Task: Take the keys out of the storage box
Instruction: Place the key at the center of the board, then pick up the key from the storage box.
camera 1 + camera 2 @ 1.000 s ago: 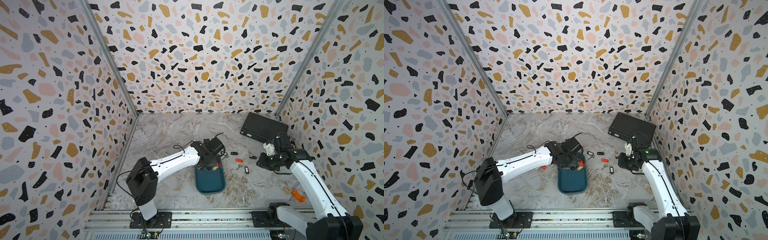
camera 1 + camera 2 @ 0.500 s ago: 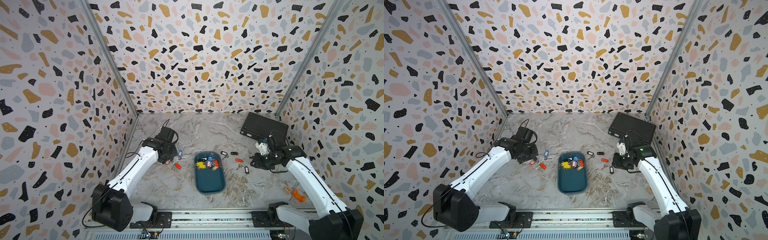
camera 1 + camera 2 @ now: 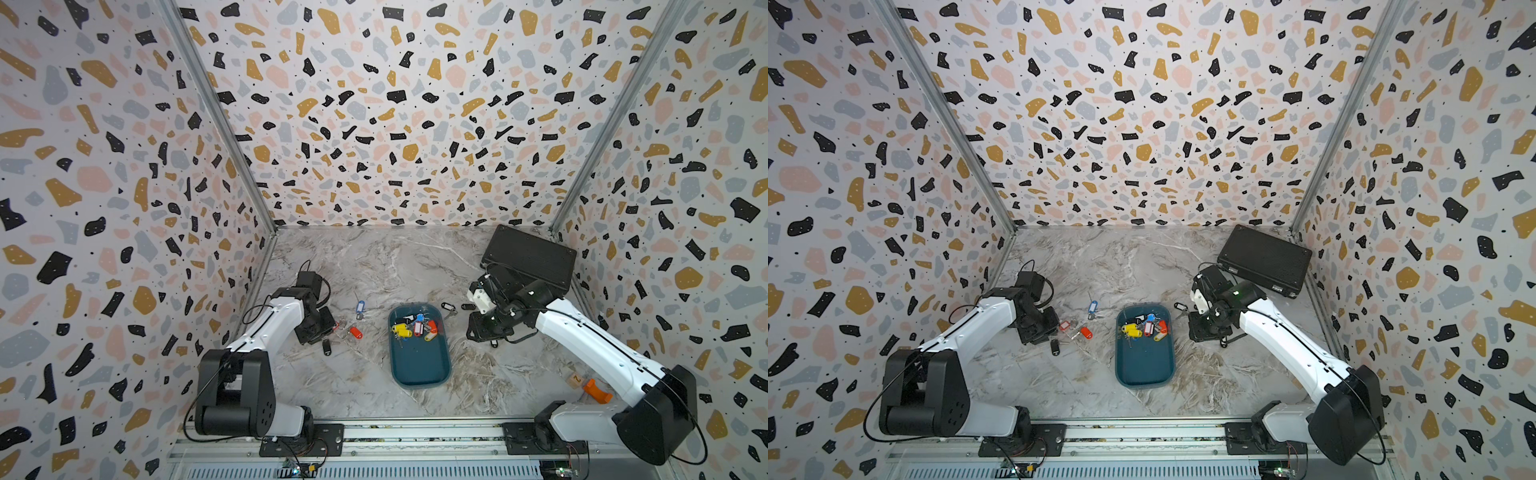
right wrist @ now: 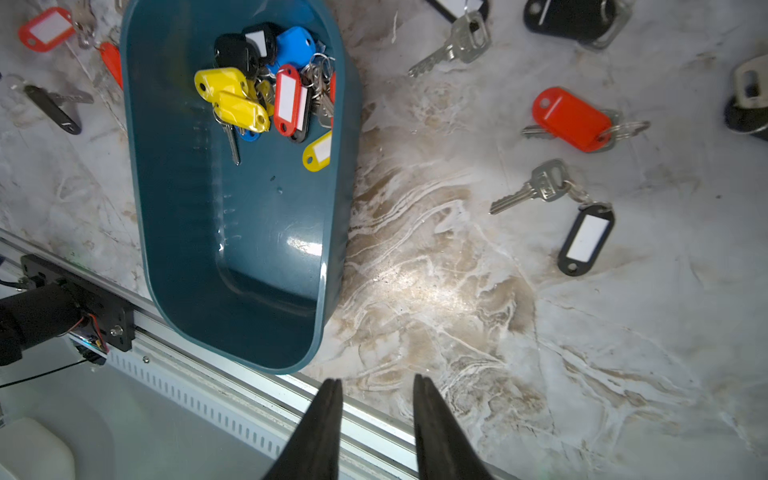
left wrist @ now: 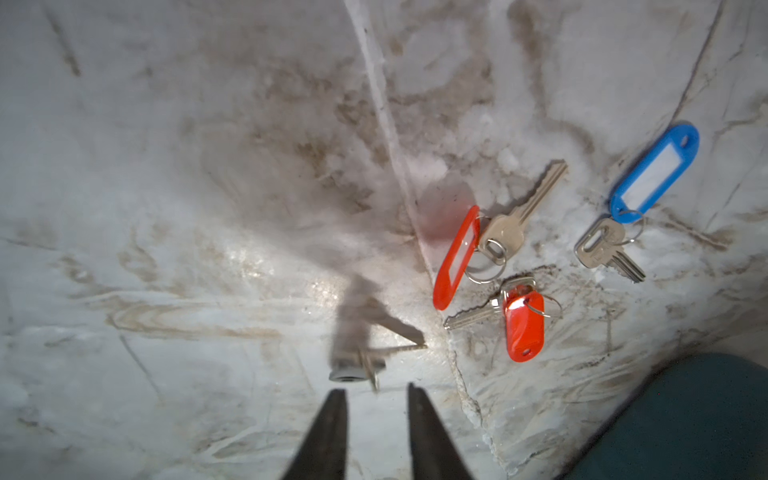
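Note:
The storage box [image 3: 420,368] is a teal tray in mid-table, seen in both top views. A heap of keys [image 3: 414,328] with yellow, red, blue and black tags fills its far end [image 4: 266,91]. More keys lie on the table to its left: a blue-tagged one [image 3: 360,308], two red-tagged ones [image 5: 523,324] and a black-tagged one [image 3: 327,347]. My left gripper [image 5: 376,392] hangs open over the marble, with a blurred dark-tagged key [image 5: 357,361] just past its tips, free of both fingers. My right gripper [image 4: 376,382] is open and empty, right of the box.
Several keys with black and red tags [image 4: 571,118] lie right of the box. A black ribbed case [image 3: 528,257] sits at the back right. An orange piece [image 3: 597,390] and a small wooden block [image 3: 575,379] lie near the front right. The rail [image 4: 232,399] runs along the front edge.
My left arm swung from the box to the left side, then its jaws opened and let go of a dark-tagged key. The right gripper's jaws opened wider.

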Tool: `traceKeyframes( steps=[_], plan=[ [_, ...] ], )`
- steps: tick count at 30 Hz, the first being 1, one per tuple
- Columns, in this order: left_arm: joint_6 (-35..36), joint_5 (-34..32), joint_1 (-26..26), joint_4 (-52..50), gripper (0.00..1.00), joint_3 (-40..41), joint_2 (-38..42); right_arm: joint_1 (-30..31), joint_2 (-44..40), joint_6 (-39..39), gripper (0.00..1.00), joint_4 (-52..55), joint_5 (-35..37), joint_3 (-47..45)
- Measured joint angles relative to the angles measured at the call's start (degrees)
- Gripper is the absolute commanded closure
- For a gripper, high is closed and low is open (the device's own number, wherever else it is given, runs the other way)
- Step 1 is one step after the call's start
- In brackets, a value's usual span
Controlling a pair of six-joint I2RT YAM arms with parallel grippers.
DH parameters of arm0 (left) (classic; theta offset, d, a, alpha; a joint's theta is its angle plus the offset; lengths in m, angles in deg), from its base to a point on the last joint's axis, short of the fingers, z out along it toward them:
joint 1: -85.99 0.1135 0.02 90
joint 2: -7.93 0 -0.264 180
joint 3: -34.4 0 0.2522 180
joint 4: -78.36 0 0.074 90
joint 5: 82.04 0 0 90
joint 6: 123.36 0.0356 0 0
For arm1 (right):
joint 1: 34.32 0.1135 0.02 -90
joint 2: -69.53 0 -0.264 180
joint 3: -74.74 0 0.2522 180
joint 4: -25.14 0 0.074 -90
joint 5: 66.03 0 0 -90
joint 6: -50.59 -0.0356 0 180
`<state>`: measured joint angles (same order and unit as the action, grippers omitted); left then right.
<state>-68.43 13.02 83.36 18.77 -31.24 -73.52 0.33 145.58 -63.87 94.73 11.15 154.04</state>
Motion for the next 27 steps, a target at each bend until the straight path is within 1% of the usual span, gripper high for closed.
traceKeyframes(
  steps=[2, 3, 7, 11, 14, 15, 17, 21, 23, 27],
  plan=[
    [-0.4, 0.4, 0.0, 0.2, 0.26, 0.1, 0.1, 2.1, 2.0, -0.6, 0.64, -0.5, 0.7, 1.1],
    [-0.6, 0.5, 0.0, 0.6, 0.22, 0.4, 0.2, 3.1, 2.9, -1.0, 0.63, -0.9, 1.1, 1.6],
    [-1.1, 1.6, 0.0, 1.7, 0.22, 2.4, 3.4, 6.2, 6.0, -2.2, 0.60, -2.1, 2.0, 3.4],
    [-1.1, 2.9, 0.0, 2.8, 0.21, 3.8, 10.9, 8.2, 9.6, -3.1, 0.56, -3.1, 2.0, 5.6],
    [-1.1, 3.7, 0.0, 4.2, 0.21, 4.4, 16.8, 9.2, 13.7, -3.5, 0.57, -4.0, 2.1, 8.7],
    [-1.1, 4.0, 0.0, 4.4, 0.21, 4.5, 18.4, 9.5, 15.5, -3.6, 0.59, -4.5, 2.1, 9.9],
    [-1.1, 4.3, 0.0, 4.7, 0.21, 4.6, 20.6, 9.8, 18.7, -3.8, 0.66, -5.9, 2.3, 11.9],
    [-1.1, 5.2, 0.0, 5.0, 0.20, 5.3, 22.4, 10.0, 24.8, -5.2, 0.78, -10.1, 3.4, 13.8],
    [-1.1, 5.6, 0.0, 4.9, 0.20, 5.9, 22.6, 10.0, 27.5, -6.2, 0.82, -12.4, 3.9, 13.9],
    [-1.1, 6.5, 0.0, 4.8, 0.21, 6.5, 22.9, 10.0, 32.3, -8.5, 0.84, -17.0, 5.3, 13.9]
  ],
)
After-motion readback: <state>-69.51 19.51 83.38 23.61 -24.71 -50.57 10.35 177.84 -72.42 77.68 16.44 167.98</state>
